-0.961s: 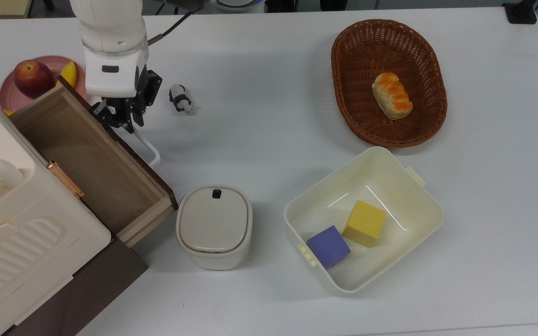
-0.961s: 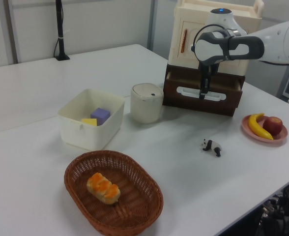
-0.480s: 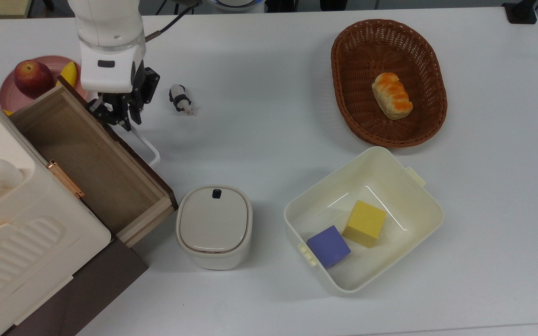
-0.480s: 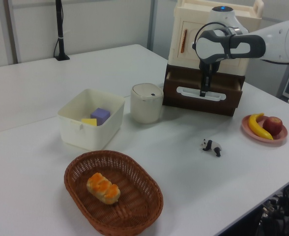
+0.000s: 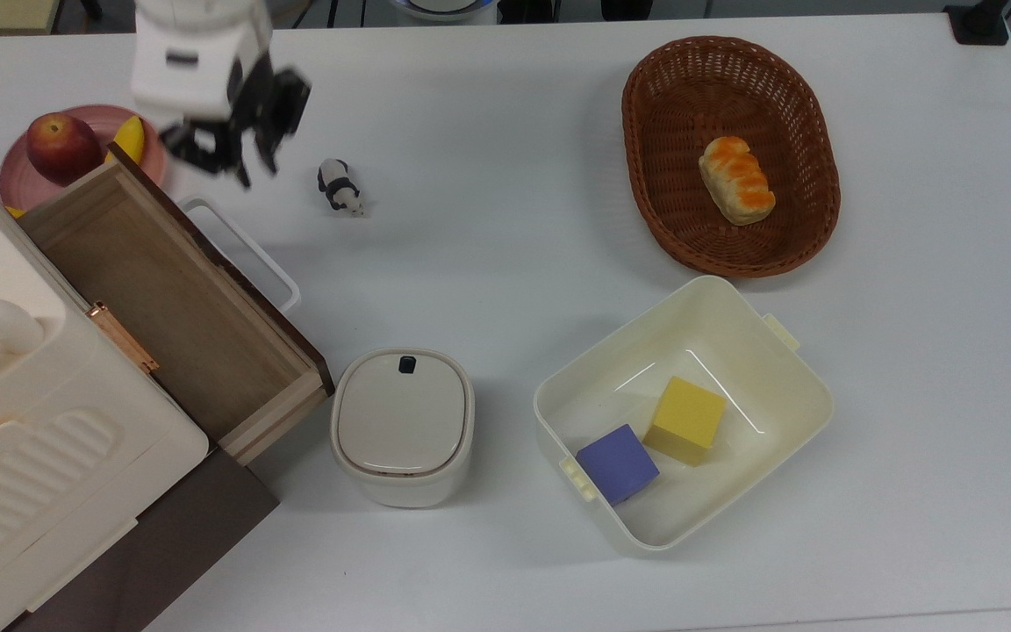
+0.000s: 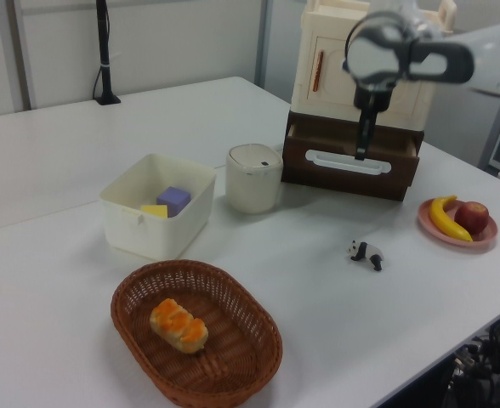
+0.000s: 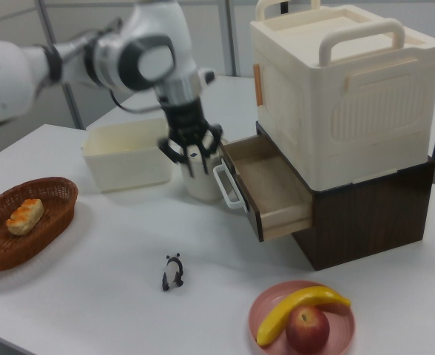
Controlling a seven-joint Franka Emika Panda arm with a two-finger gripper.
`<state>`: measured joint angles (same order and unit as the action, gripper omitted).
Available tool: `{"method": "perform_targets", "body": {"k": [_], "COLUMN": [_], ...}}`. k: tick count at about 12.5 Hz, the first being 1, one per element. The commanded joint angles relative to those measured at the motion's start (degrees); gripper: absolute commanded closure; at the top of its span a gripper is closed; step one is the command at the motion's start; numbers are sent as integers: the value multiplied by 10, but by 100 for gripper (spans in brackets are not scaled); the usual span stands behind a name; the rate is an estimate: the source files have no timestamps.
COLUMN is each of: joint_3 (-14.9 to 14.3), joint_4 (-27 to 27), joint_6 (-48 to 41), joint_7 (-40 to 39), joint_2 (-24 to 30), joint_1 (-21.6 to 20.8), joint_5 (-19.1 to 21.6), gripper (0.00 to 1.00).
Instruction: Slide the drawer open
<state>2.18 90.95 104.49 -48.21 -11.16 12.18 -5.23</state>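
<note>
Hovering in front of the pulled-out drawer (image 5: 174, 303), end effector (image 5: 229, 162) released, clear of its handle (image 5: 242, 252)

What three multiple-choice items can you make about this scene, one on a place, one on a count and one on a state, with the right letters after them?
1. Where is the bread roll?
A. in the wicker basket
B. in the cream bin
C. in the drawer

2. How many blocks lie in the cream bin?
A. one
B. two
C. three

3. In what state is the drawer?
A. fully shut
B. pulled out, with nothing inside
C. pulled out, with fruit inside

Answers:
1. A, since the roll lies on the woven bottom of the basket.
2. B, since a yellow block and a purple block sit side by side in the bin.
3. B, since the top view shows its bare wooden bottom, and the end effector is off the white handle.
</note>
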Motion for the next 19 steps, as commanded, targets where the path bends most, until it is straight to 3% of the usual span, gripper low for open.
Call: {"method": "perform_targets", "body": {"k": [1,2,3,4,5,7,12,16,19], "joint_3": [21,26,28,29,29,29,19,20,28], "joint_4": [-16,-17,-17,-17,-17,-18,-42,-43,-38], "joint_6": [-109,-112,-112,-110,-109,-111,-119,-112,-112], "joint_7": [180,245,318,417,460,499,502,561,547], "joint_2": [58,61,62,62,62,62,71,70,73], "joint_1": [-15,-22,-34,-50,-58,-59,-52,-45,-52], "joint_5": [33,35,36,33,28,30,29,68,75], "gripper": [48,45,33,9,0,0,0,0,0]}}
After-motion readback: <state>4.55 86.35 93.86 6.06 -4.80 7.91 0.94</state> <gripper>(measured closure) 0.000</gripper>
